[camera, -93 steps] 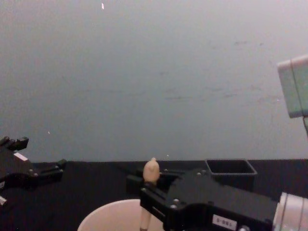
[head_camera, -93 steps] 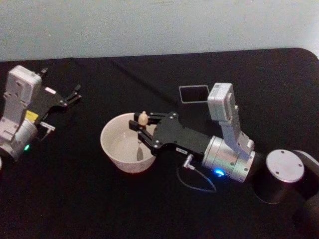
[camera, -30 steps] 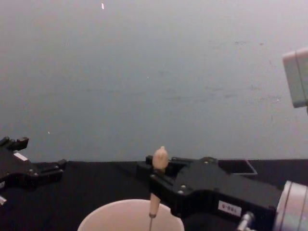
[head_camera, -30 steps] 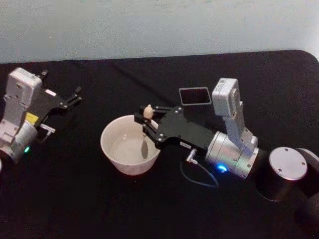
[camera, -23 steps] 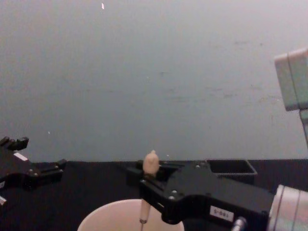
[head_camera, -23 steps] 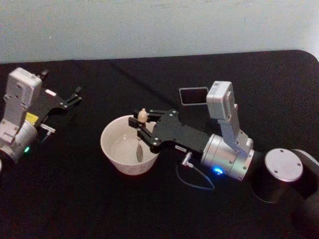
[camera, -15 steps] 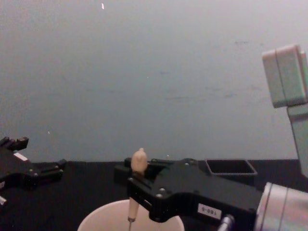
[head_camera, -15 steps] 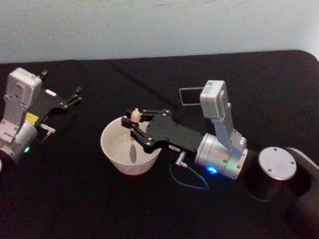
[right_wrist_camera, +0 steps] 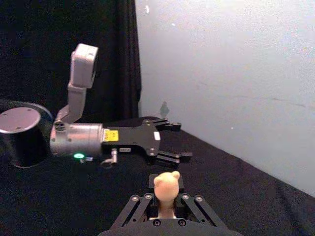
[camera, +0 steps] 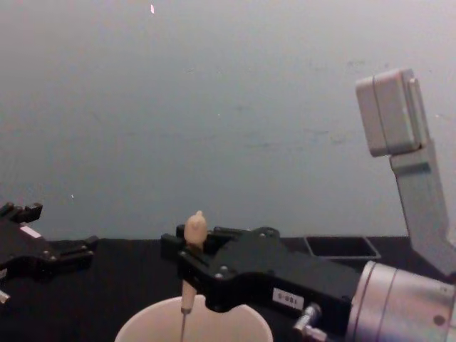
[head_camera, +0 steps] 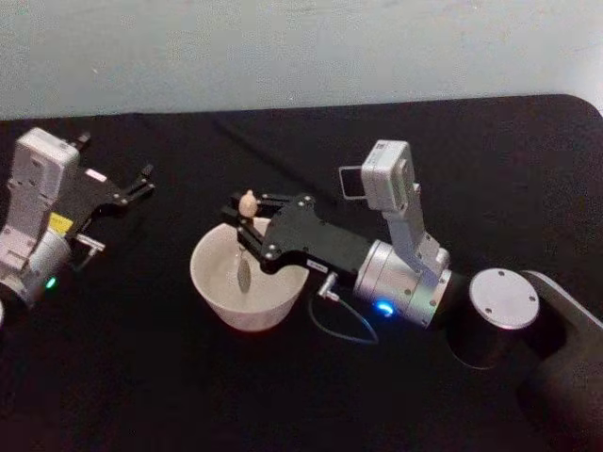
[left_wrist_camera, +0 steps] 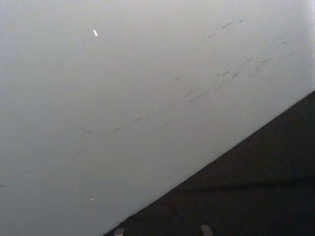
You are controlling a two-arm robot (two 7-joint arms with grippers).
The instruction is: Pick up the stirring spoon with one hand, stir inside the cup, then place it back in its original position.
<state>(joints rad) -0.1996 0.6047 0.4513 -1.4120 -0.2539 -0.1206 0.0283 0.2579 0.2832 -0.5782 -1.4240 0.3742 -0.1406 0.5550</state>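
From the head: right pincer [head_camera: 247,224] pressed onto the slim stirring spoon with the pale beige knobbed handle [head_camera: 248,203], carried leftward over the last second from the right part of the wide cream round cup [head_camera: 247,316] to its left part, small shiny bowl hanging down inside. Reads as a stirring sweep under way, with the return to the dark grey square holder [head_camera: 347,184], far and right of the cup and partly hidden by the pale wrist camera [head_camera: 384,181], not yet begun. Left pincer [head_camera: 141,185] parked at the far left of the black surface [head_camera: 141,377], fingers spread, holding nothing, unmoved. Counted: one spoon, one cup, one holder, two pincers. From the left wrist: pale wall [left_wrist_camera: 123,73] above a wedge of the surface. From the right wrist: beige knob upright between the right pincer's closed fingers, left pincer farther off, spread and empty. From the chest: knob and handle shifted left against half a second back, thin shaft dropping straight inside the cup rim, well apart from the holder at the far right.
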